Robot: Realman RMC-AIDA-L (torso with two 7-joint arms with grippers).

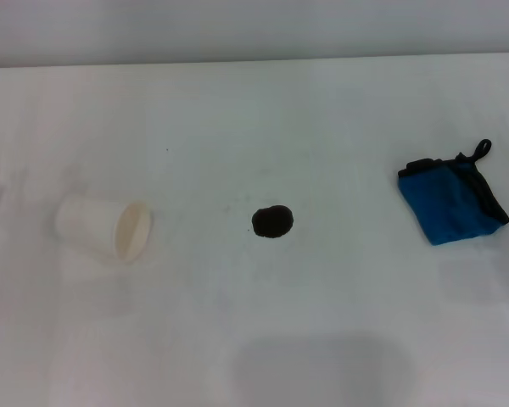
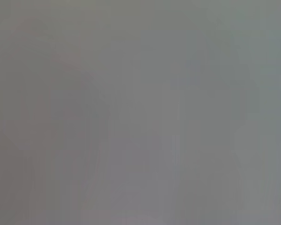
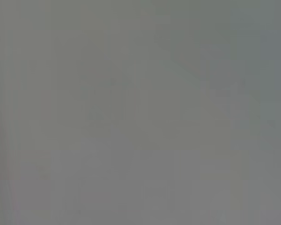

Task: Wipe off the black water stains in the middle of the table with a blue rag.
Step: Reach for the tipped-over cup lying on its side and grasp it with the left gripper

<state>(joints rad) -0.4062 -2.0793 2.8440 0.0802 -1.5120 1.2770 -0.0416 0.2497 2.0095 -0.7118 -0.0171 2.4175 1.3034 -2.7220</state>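
In the head view a small roundish black-brown water stain (image 1: 273, 222) sits near the middle of the white table (image 1: 322, 322). A folded blue rag (image 1: 450, 199) with a black edge and a small loop lies at the right, apart from the stain. Neither gripper shows in the head view. Both wrist views show only a plain grey blur with no object and no fingers in them.
A white paper cup (image 1: 104, 228) lies on its side at the left, its mouth facing the stain. The table's far edge (image 1: 254, 59) runs along the top, with a grey wall behind it.
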